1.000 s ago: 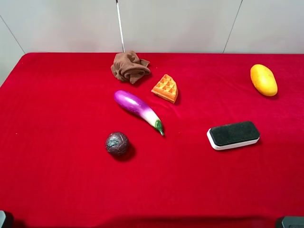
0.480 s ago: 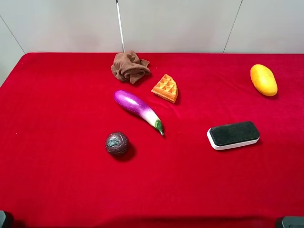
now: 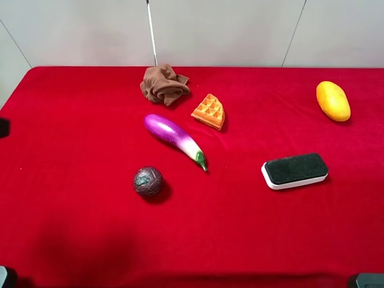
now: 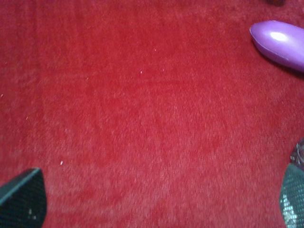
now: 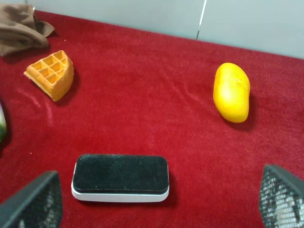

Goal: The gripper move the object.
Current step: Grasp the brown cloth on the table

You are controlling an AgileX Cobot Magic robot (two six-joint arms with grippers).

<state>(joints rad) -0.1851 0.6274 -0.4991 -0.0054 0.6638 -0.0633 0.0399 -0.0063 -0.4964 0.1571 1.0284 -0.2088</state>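
A purple eggplant (image 3: pixel 174 137) lies mid-table, with a dark round ball (image 3: pixel 148 181) in front of it. An orange waffle wedge (image 3: pixel 209 111), a crumpled brown cloth (image 3: pixel 164 85), a yellow mango (image 3: pixel 333 101) and a black-topped white eraser (image 3: pixel 295 170) also lie on the red cloth. My left gripper (image 4: pixel 156 197) is open and empty over bare cloth, with the eggplant's purple end (image 4: pixel 280 42) ahead of it to one side. My right gripper (image 5: pixel 156 199) is open and empty, with the eraser (image 5: pixel 120 177) just before it and the mango (image 5: pixel 231 91) beyond.
The red tablecloth (image 3: pixel 72 210) covers the whole table, backed by a grey wall. A dark part of the left arm (image 3: pixel 3 127) shows at the left edge. The waffle (image 5: pixel 51 73) and the cloth (image 5: pixel 19 28) lie ahead and to the left of the right gripper.
A dark part of the left arm has come into view at the left edge, and a shadow has spread over the front left of the cloth. No object has moved.
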